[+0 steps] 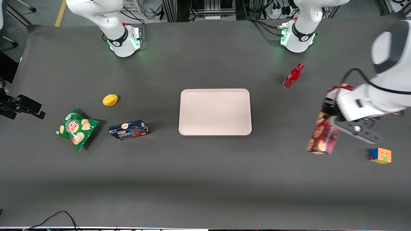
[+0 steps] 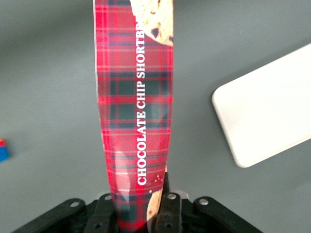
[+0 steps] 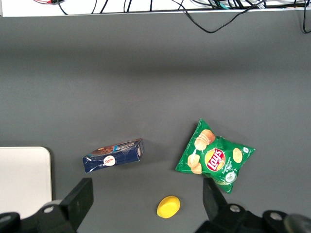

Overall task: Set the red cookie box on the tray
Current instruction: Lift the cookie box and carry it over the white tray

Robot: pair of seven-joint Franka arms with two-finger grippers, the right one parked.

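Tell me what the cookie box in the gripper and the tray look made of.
The red cookie box, clamped in the left gripper toward the working arm's end of the table, looks like printed cardboard with a slight sheen: flat faces, crisp folded edges. The tray is probably matte moulded plastic: uniform pale pink, rounded corners, low rim.

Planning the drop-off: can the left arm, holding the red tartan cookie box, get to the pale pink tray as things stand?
Probably yes. The left gripper is shut on the red tartan cookie box, and only bare table separates it from the pale pink tray.
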